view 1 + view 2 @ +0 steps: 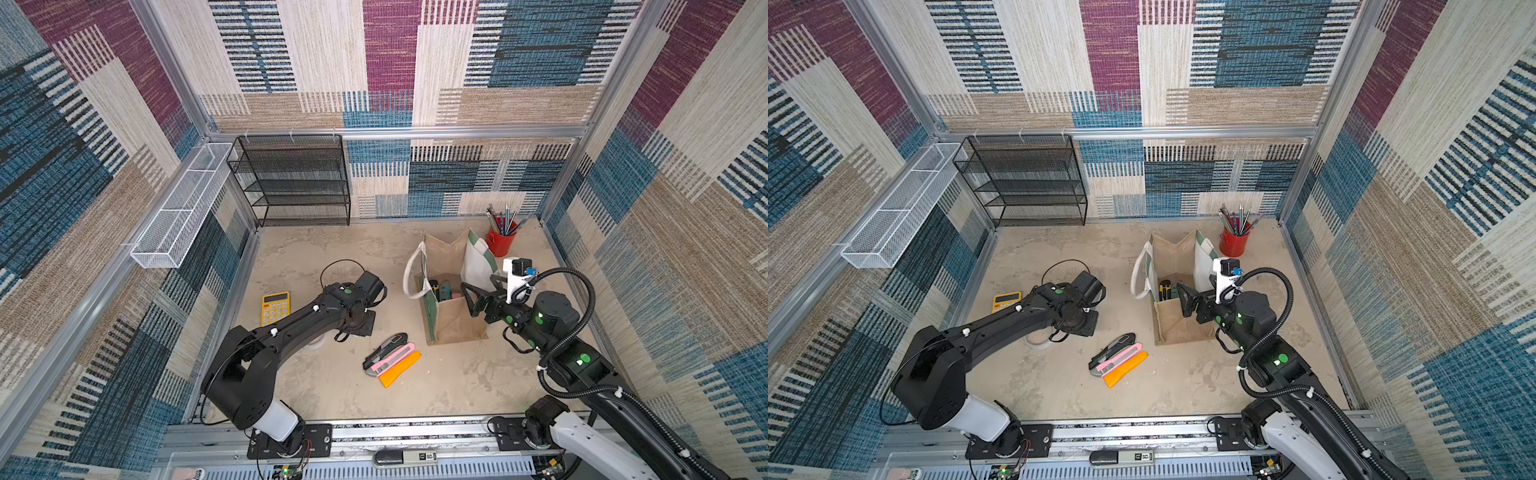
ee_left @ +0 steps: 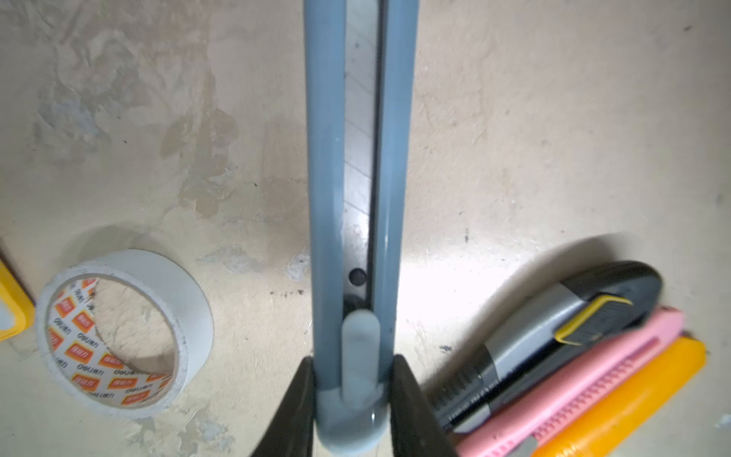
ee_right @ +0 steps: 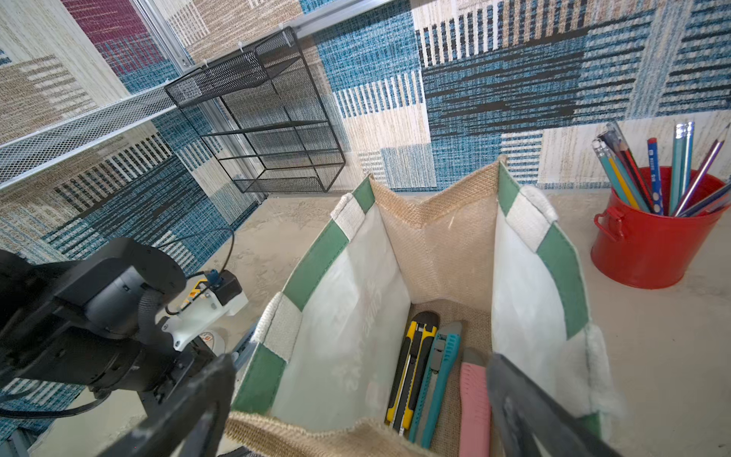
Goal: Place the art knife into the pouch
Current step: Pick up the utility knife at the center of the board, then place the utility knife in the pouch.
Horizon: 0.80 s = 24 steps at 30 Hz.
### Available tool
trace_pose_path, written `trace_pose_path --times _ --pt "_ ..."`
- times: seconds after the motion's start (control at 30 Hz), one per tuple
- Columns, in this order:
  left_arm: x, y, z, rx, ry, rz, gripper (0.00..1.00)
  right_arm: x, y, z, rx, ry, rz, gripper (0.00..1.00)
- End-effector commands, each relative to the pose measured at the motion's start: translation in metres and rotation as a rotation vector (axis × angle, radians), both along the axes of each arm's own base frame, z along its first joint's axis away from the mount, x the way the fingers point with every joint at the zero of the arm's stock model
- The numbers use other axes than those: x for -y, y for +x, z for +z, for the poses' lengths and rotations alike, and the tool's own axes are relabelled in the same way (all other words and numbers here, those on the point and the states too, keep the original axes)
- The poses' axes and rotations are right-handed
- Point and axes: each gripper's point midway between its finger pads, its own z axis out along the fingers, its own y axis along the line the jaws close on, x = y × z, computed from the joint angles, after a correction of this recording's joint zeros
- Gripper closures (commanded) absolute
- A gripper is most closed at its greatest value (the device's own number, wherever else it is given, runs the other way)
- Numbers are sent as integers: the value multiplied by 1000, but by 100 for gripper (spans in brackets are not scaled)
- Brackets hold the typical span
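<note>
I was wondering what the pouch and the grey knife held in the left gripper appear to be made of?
The pouch: coarse tan jute or burlap, judging by its open weave, with a smooth whitish lining and green-white fabric trim. The grey knife in the left gripper: matte grey plastic body, probably, around a shiny metal blade scored with diagonal snap lines.

left end effector (image 2: 352,395): clamped, pointing down | right end effector (image 3: 356,399): jaws spread wide, arm reaching forward

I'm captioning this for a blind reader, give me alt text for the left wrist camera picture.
A grey-blue art knife is clamped in the left pincer above a beige table. A roll of white tape lies to one side; black, pink and orange knives lie together on the other.
</note>
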Motion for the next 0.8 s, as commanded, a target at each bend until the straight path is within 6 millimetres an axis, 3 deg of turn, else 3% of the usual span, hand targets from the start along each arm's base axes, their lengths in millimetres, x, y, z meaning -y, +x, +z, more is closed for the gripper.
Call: trace_pose_path --times 0.0,0.23,0.4,0.6,0.77 --pt "7 0 29 27 -50 -30 89 -2 2 14 42 22 3 0" --pt "38 12 114 211 -153 -116 92 -2 4 15 51 15 3 0" --pt "77 20 165 304 -231 -198 92 1 1 11 49 14 -8 0" --pt "121 30 198 358 -280 -292 93 9 -4 10 55 4 -33 0" --pt "149 33 208 368 -311 -334 93 15 -9 9 62 2 -45 0"
